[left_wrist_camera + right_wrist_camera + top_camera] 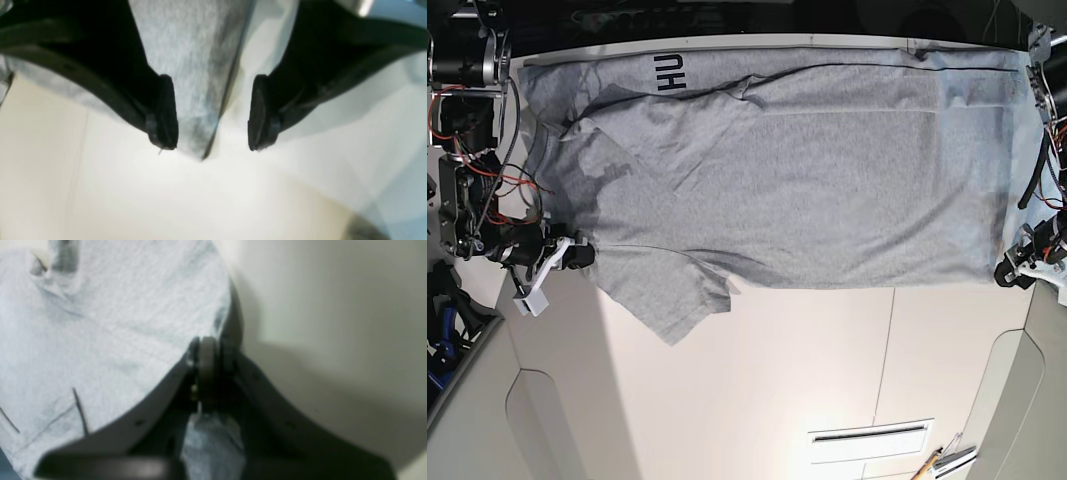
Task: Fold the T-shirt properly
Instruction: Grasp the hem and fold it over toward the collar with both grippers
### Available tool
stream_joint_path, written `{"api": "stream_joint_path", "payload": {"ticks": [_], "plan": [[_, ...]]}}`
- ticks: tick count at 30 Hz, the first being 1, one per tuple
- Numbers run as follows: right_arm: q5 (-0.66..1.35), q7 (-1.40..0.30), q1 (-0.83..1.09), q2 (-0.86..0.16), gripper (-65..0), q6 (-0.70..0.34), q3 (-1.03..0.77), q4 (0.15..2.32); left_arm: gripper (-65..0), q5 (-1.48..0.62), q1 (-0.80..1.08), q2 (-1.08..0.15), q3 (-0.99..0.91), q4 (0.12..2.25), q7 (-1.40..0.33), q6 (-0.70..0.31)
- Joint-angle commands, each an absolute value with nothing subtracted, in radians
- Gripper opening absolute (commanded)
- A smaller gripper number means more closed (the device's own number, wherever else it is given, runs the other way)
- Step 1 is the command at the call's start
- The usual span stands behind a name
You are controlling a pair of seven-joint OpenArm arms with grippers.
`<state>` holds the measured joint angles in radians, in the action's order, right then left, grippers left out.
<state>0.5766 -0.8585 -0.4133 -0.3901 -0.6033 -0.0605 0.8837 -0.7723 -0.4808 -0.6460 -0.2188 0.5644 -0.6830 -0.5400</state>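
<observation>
From the base view you get the whole layout: the T-shirt (807,160) lies spread flat across the far half of the white table (807,380), neck end toward the left of that view, hem toward the right, with black lettering (670,73) showing near the upper left and one sleeve (662,290) jutting out toward you at the lower left. At the far left of that view you see the right gripper (582,255) at the shirt's edge just above that sleeve, but it is too small there for you to read the jaws. The right wrist view settles it: the right gripper (208,355) is pressed together on a pinch of grey fabric, with cloth bunched behind the fingers (207,360) and the shirt spreading off to the left. Moving to the right edge of the base view, the left gripper (1010,272) sits at the hem corner, again too small to judge. The left wrist view shows you what the overhead cannot: the left gripper (212,113) stands wide apart, its black pads (165,113) on either side of a narrow point of grey cloth (196,83) and not touching it, with bare tabletop below.
</observation>
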Motion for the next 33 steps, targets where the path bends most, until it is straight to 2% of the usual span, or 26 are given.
{"api": "stream_joint_path", "payload": {"ticks": [1, 10, 11, 14, 15, 20, 24, 26, 33], "plan": [[0.535, -0.894, -0.423, -0.401, -65.0, -0.590, -0.059, 0.886, -28.3, -0.781, -0.523, -0.660, -0.213, 0.551, -0.667, -0.546], [0.542, -0.894, -0.423, -0.401, -65.0, -0.590, -0.059, 0.886, -29.3, -0.736, -0.535, -0.597, -0.193, 0.526, -0.645, -0.554], [0.542, -0.894, -0.423, -0.401, -65.0, -0.590, -0.059, 0.886, -33.9, -0.736, -0.534, -0.598, -0.193, 0.527, -0.635, -0.554], [0.543, -0.894, -0.423, -0.401, -65.0, -0.590, -0.060, 0.886, -60.6, -0.739, -0.535, -0.609, -0.193, 0.532, -0.611, -0.554], [0.551, -0.894, -0.423, -0.402, -65.0, -0.590, -0.060, 0.888, -65.0, -0.744, -0.535, -0.614, -0.193, 0.535, -0.606, -0.554], [0.595, -0.896, -0.416, -0.401, -65.0, -0.588, -0.083, 0.961, -65.0, -0.755, -0.528, -0.633, -0.210, 0.579, -0.614, -0.604], [0.596, -0.923, -0.360, -0.400, -65.0, -0.588, -0.153, 1.113, -65.0, -0.868, -0.477, -0.649, -0.270, 0.680, -0.717, -0.664], [0.601, -0.933, -0.308, -0.398, -65.0, -0.588, -0.193, 1.206, -65.0, -0.916, -0.427, -0.657, -0.316, 0.751, -0.780, -0.698], [0.611, -0.960, -0.097, -0.398, -65.0, -0.588, -0.295, 1.537, -65.0, -1.113, -0.181, -0.671, -0.496, 1.028, -0.942, -0.698]]}}
